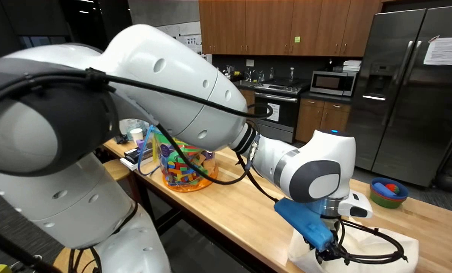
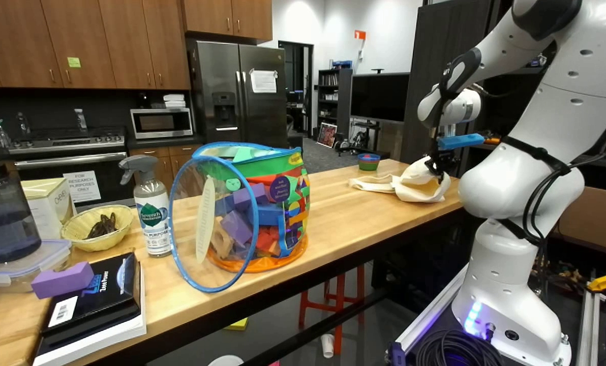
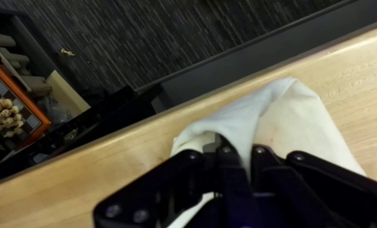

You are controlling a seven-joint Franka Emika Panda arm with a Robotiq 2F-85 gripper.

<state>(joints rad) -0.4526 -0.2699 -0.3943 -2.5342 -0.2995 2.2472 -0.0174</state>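
Pinching a fold of the cream cloth bag [image 3: 302, 126], the gripper [image 3: 244, 155] has its two fingers [image 3: 229, 167] pressed together with the fabric between them, as the wrist view shows it. The bag lies on the wooden table [image 2: 333, 203], close to the edge which is on the side of the robot; its upper part is raised at the fingers, and a part of its cloth extends flat over the wood. Above it, near the end of the white arm [image 1: 180, 68], a blue housing [image 1: 305, 225] is fixed. On the same table, near the bag, is a stack of bowls [image 1: 386, 202], green below and blue on top, with a red object [image 1: 392, 188] inside. Well apart from these, a clear round container [image 2: 277, 165] holds many colourful toy blocks [image 2: 270, 214]. Just beside this container stands a spray bottle [image 2: 153, 213], then comes a yellow basket [image 2: 99, 243] with dark brown pieces in it. A purple block [image 2: 63, 279] rests upon a black box [image 2: 112, 290]. Behind the table are a microwave [image 2: 161, 123] and a steel refrigerator [image 2: 226, 66].
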